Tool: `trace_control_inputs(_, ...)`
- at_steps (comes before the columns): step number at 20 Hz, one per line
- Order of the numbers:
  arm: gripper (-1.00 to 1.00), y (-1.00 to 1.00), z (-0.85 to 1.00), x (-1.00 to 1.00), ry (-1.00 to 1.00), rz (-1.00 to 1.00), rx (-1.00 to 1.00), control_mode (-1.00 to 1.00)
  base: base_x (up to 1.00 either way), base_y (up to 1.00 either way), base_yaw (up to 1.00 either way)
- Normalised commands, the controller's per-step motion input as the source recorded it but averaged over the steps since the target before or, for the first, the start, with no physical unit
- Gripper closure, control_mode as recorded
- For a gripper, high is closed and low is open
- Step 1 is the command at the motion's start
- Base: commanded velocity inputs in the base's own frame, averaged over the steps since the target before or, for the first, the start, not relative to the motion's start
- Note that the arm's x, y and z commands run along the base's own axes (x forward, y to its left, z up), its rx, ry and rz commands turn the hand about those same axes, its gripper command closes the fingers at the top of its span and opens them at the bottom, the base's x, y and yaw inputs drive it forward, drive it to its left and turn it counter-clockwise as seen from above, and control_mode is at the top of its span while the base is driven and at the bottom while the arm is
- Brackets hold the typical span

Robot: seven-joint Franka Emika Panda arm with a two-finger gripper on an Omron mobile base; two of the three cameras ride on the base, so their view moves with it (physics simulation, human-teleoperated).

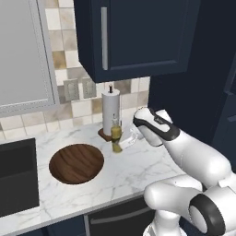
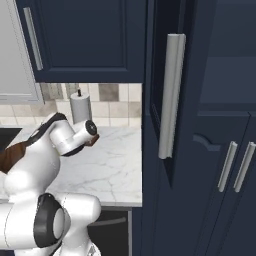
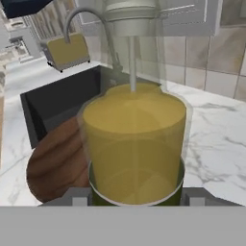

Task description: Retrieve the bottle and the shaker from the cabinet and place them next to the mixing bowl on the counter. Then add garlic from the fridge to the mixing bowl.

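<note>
Holding the bottle (image 3: 134, 144) between its two dark finger tips, the gripper (image 3: 136, 198) is closed on the glass near its base; I see the olive-yellow liquid close up in the hand view, with a thin spout rising from the top. In the left base view the bottle (image 1: 116, 133) is held upright over the counter (image 1: 133, 170), just right of the mixing bowl (image 1: 76, 163) and just in front of the paper-towel roll (image 1: 111, 110). The counter is white marble with faint grey veins. The bowl is wide, shallow, round, dark-brown wood with visible grain. To its left lies the black rectangular sink (image 1: 17, 177), and the hand view shows a curved grey faucet (image 3: 91, 29) over it. Behind runs a backsplash (image 1: 69, 60) of beige and tan square tiles. Navy cabinets (image 1: 138, 37) with grey bar handles hang above, and a tall navy door (image 2: 165, 125) stands right.
</note>
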Motion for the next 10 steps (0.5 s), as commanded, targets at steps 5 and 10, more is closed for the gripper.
trace_control_inputs(5, 1.00, 0.12, -0.14, 0.07, 0.00, 0.05, 0.00, -1.00, 0.00, 0.00, 0.00)
trace_control_inputs(10, 1.00, 0.18, -0.09, 0.05, 0.00, 0.04, 0.00, -1.00, 0.00, 0.00, 0.00)
